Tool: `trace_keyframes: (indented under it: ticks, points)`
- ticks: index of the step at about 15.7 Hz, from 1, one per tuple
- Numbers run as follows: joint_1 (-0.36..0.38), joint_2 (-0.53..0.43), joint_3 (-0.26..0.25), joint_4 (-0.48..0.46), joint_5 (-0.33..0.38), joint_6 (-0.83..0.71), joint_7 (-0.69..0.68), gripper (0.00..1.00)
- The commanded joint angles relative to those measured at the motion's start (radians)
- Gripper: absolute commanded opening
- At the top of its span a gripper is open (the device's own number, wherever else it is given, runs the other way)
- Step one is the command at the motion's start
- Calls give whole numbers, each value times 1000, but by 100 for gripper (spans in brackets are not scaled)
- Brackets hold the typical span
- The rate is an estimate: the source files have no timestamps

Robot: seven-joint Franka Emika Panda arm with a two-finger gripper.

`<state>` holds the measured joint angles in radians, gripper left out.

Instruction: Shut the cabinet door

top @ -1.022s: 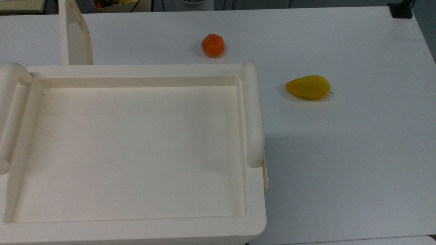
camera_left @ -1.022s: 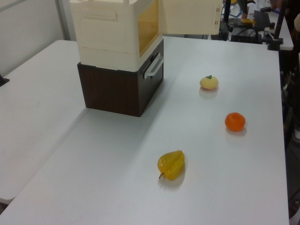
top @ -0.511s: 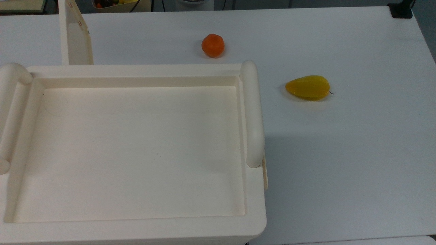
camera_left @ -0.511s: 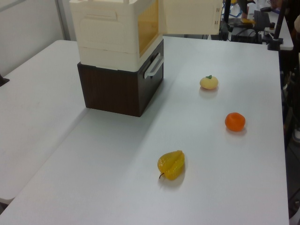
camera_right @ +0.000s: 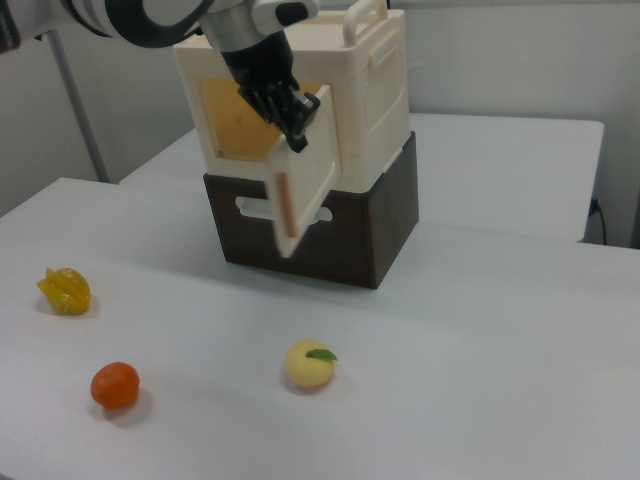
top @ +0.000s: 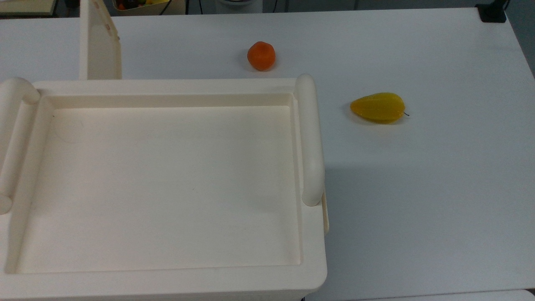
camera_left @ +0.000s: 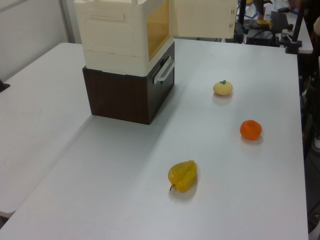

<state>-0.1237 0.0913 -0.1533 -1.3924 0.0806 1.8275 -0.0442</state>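
Observation:
The cabinet (camera_right: 355,85) is a large cream unit standing on a dark brown box (camera_right: 330,235); its recessed top (top: 167,184) takes up most of the top view. The cabinet door (camera_right: 308,180) hangs partly open, swung out from the amber opening (camera_right: 235,125). It also rises at the top view's upper left as the door (top: 100,46) and stands at the back of the left view as the door (camera_left: 202,19). My gripper (camera_right: 296,125), black and coming down from the upper left, presses against the door's upper edge.
Three toy fruits lie on the white table (top: 418,188): an orange (top: 261,55), a yellow starfruit (top: 378,108) and a pale peach (camera_right: 310,365). A rounded tubular handle (top: 310,138) runs along the cabinet top's right side. Clutter stands beyond the table's far edge.
In the top view the cabinet door has shifted a little to the right in the last half second. The fruits have stayed where they were.

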Motion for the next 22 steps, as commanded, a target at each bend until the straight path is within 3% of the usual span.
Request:
trace_keyframes:
  ticks: [1, 7, 9, 15, 19, 22]
  points:
    - [36, -21, -2, -34, 68, 18, -11, 0]
    - [145, -9, 0, -45, 77, 26, 39, 0]
    - [162, -1, 24, -43, 79, 39, 56, 0]
    - [165, 71, 149, -53, 62, 316, 185, 0]
    - [165, 123, 161, -53, 60, 504, 201, 0]
    - [165, 125, 161, -65, 59, 516, 199, 0]
